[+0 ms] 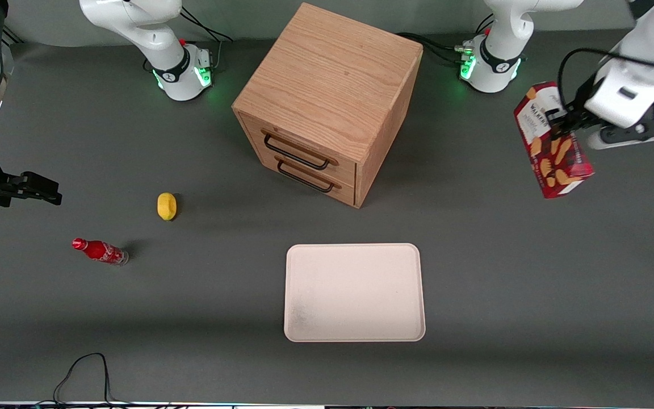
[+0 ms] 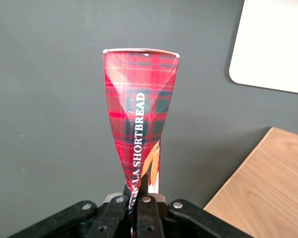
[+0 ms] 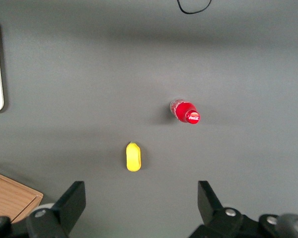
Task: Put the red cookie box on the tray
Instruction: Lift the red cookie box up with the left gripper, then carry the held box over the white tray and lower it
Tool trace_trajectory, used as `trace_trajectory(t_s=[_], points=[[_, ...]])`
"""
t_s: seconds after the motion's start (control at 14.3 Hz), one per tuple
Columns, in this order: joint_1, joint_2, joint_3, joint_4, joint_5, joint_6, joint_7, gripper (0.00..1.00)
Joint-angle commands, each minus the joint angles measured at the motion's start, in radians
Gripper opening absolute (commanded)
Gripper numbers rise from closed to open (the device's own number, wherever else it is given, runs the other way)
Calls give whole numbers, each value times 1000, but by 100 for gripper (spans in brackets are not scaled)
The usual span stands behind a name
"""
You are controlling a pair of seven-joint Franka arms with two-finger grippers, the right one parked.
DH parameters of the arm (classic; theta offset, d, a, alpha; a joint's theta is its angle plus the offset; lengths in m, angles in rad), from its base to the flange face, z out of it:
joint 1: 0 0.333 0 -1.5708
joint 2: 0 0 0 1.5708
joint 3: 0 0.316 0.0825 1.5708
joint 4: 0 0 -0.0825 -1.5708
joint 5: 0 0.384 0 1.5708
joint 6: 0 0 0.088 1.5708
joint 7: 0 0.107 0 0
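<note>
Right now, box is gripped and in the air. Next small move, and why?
Probably carry it toward the front camera and the table's middle. The gripper is shut on the red cookie box, held off the table at the working arm's end; the tray lies bare, nearer the camera than the wooden drawer cabinet.

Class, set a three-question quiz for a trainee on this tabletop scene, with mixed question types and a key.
1. True or false: the long red cardboard cookie box lies on the flat cream-white tray.
2. What grips the box?
3. Which is nearer the front camera: (a) the wooden two-drawer cabinet or (b) the tray?

Key:
1. False; the box hangs above the grey table, toward the working arm's end.
2. The left gripper, shut on one end of it.
3. (b).
</note>
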Motion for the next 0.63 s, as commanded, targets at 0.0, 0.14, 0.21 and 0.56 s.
trace_trajectory(t_s=[0.0, 0.14, 0.21, 0.56], points=[[6, 60, -8, 86, 1, -12, 0, 0], [-8, 169, -11, 207, -1, -17, -18, 0], [-12, 229, -16, 284, -5, -17, -28, 0], [-113, 560, -37, 644, -2, -52, -147, 0]])
